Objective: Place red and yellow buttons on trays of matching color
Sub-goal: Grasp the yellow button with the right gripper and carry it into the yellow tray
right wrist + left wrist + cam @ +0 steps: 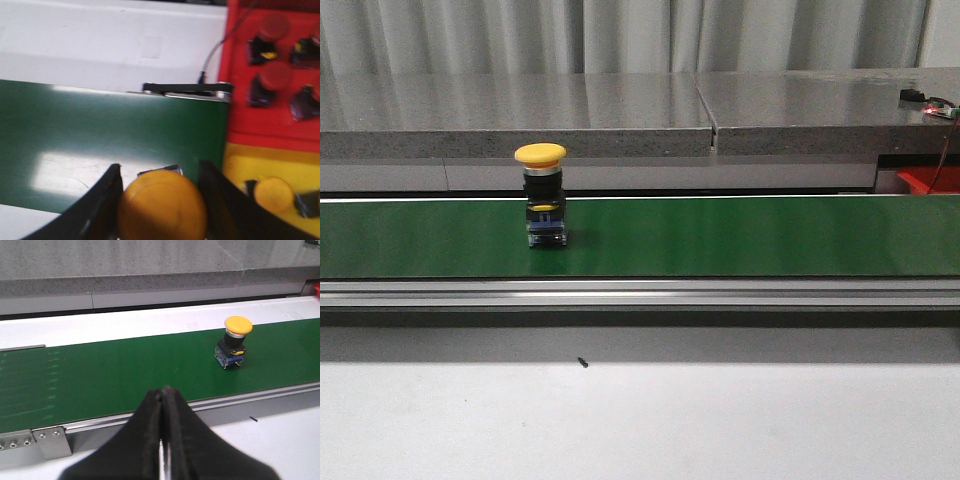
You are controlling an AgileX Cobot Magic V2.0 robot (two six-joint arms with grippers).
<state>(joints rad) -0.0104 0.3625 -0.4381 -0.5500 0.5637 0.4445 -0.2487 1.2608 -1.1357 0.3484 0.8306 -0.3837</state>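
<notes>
Right wrist view shows the right gripper (161,200) clamped on a yellow button (161,207) above the green belt (100,130), just beside the yellow tray (280,165), so the carry to that tray looks like the step in hand; next it calls for moving over the tray and letting go. The left gripper (162,405) is closed and empty near the belt, where another yellow button (542,195) stands upright.
</notes>
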